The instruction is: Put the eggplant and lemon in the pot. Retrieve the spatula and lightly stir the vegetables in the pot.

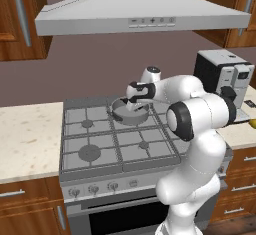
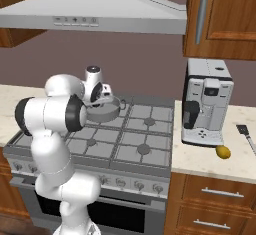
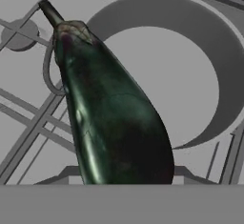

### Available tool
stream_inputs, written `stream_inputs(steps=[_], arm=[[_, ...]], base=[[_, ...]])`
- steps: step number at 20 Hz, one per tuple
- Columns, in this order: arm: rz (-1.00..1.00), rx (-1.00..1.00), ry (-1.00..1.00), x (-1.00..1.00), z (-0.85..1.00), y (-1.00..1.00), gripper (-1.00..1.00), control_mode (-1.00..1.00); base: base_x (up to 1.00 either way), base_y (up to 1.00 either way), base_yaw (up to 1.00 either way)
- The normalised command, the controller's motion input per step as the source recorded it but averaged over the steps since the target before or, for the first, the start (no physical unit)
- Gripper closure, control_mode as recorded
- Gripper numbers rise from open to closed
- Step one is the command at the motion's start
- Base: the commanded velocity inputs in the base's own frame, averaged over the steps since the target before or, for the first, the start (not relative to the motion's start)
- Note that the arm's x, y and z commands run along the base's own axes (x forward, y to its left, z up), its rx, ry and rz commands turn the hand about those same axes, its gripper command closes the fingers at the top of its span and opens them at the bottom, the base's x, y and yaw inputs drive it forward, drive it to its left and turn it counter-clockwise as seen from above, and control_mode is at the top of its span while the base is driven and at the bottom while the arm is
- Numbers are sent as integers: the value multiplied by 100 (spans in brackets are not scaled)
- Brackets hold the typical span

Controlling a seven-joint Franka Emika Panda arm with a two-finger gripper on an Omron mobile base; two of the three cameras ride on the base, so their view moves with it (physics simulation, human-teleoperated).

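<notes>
Two foods must go into the pot [image 1: 129, 113], and the pot is the thing to place all else by. It sits on the back of the stove [image 1: 100, 144], round, grey and hard. It looks heavy and will not tip with ease. Nothing lies inside it.

Just over the pot's rim hangs the eggplant [image 3: 107, 113]. It is long, dark and shiny, with its green stem end pointing away from the hand. I think it is a bit heavy for its size, firm, and smooth enough to slip. A hold around its thick middle looks best.

The gripper [image 1: 134, 98] hangs over the pot. The eggplant seems to be pinched in it at the fat end, but the fingers are hidden, so I cannot tell for sure.

Far to the right of the pot, past the coffee machine [image 2: 206, 101], lies the spatula [image 2: 246, 134] on the counter [image 2: 200, 156]. It is thin, stiff and light. Its thin handle is the place to take it.

Near the spatula, also far right of the pot, sits the lemon [image 2: 223, 152]. It is small, firm and round, so it may roll. Squeeze it across its short sides.
</notes>
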Motion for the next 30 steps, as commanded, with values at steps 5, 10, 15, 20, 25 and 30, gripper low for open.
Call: stream_inputs(steps=[5, 10, 15, 20, 25, 30], arm=[[0, 0, 1, 52, -7, 0, 100, -100], [0, 0, 6, 34, -8, 0, 100, -100], [0, 0, 8, 12, -32, 2, 100, -100], [0, 0, 4, 13, -32, 1, 100, -100], [0, 0, 0, 15, -21, 0, 100, -100], [0, 0, 0, 25, -24, 0, 100, -100]], base=[[0, 0, 0], [0, 0, 0], [0, 0, 0], [0, 0, 0], [0, 0, 0], [0, 0, 0]])
